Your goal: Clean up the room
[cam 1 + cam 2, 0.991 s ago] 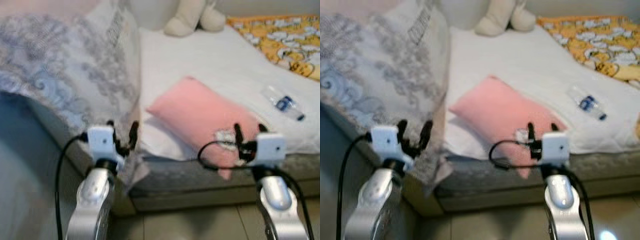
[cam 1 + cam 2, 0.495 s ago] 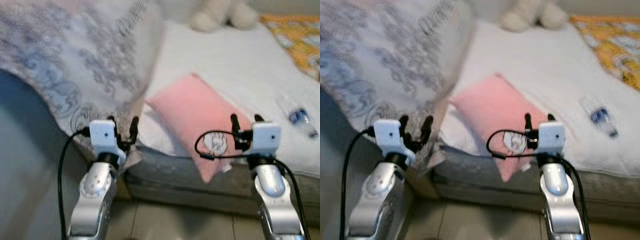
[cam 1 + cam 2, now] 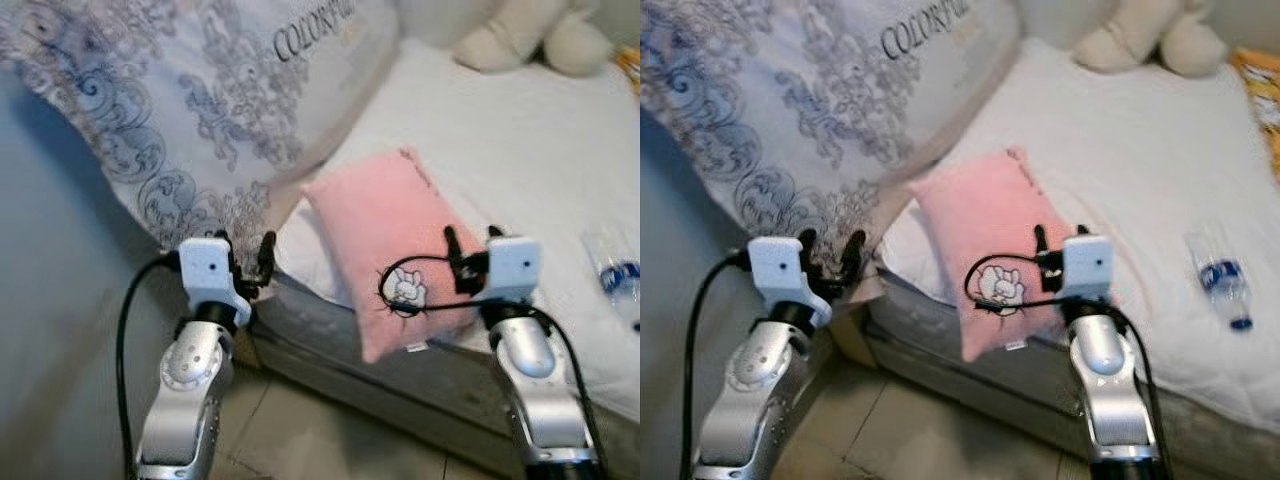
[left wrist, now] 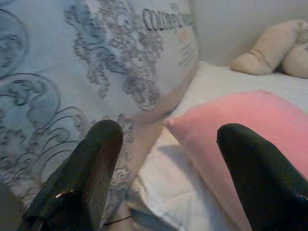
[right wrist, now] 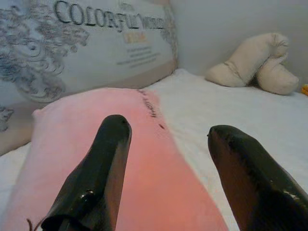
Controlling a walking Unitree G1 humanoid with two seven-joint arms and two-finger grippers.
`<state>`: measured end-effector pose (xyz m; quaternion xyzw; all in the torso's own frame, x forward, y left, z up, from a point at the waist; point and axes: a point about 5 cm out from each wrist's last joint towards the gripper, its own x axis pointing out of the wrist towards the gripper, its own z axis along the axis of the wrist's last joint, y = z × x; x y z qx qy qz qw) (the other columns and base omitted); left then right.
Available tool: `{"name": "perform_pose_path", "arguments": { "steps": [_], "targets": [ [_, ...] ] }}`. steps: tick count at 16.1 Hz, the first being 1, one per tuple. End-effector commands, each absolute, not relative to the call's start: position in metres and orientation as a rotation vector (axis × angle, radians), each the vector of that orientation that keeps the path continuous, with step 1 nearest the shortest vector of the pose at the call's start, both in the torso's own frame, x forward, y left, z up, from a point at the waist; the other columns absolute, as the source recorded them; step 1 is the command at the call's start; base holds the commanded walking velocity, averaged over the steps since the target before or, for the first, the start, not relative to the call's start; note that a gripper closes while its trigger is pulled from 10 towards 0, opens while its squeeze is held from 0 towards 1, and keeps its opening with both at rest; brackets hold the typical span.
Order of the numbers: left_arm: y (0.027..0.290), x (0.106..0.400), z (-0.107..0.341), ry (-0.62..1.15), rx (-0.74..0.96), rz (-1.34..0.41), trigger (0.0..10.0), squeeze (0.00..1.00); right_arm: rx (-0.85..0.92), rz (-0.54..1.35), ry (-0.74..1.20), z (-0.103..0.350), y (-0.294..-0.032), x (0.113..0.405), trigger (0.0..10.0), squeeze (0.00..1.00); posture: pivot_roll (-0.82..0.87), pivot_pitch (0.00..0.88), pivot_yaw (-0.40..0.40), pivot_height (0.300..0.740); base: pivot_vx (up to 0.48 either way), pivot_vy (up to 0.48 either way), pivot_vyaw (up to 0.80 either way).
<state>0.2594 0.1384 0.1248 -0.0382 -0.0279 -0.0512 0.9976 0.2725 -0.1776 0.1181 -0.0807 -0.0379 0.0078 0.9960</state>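
- Hovering at the near edge of the bed (image 3: pixel 520 130): left gripper (image 3: pixel 249 262), fingers spread wide with nothing between them, just before the hanging corner of the patterned pillow.
- Raised at the same depth on the other side: right gripper (image 3: pixel 470 250), fingers also spread wide and empty, poised over the near end of the pink pillow (image 3: pixel 385 240).
- Lying aslant on the white sheet: that pink pillow, near end drooping over the mattress edge, a small white rabbit patch (image 3: pixel 405 292) on that end.
- Draped to the left of the pillow and rising toward the far side: large grey-and-white pillow (image 3: pixel 190 110) with scroll pattern and printed lettering, its lower corner spilling over the bed's edge.
- Resting on the sheet at the right, well apart from the pillow: clear plastic bottle (image 3: pixel 1218 275) with a blue label, on its side.
- Sitting at the far end of the bed, against the wall: cream plush toy (image 3: pixel 1150 40).
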Motion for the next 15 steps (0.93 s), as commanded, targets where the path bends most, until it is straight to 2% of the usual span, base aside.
{"name": "perform_pose_path", "arguments": {
  "steps": [1,8,9,15],
  "targets": [
    [0.145,0.257,0.123,-0.054,-0.061,-0.091,10.0,0.0,-0.146,0.046,-0.083,0.118,-0.169,0.274,10.0,0.0,-0.12,0.0,0.09,0.74,0.0,-0.48,0.56],
    [0.142,0.265,0.124,-0.044,-0.055,-0.114,10.0,0.0,-0.158,0.056,-0.097,0.119,-0.169,0.278,10.0,0.0,-0.13,0.0,0.093,0.74,0.0,-0.48,0.56],
    [0.144,0.266,0.123,-0.046,-0.067,-0.108,10.0,0.0,-0.16,0.033,-0.087,0.118,-0.171,0.279,10.0,0.0,-0.13,0.0,0.095,0.74,0.0,-0.315,0.0],
    [0.146,0.27,0.127,-0.064,-0.04,-0.129,10.0,0.0,-0.158,0.034,-0.094,0.118,-0.17,0.283,10.0,0.0,-0.13,0.0,0.096,0.74,0.0,0.0,0.0]
  ]
}}
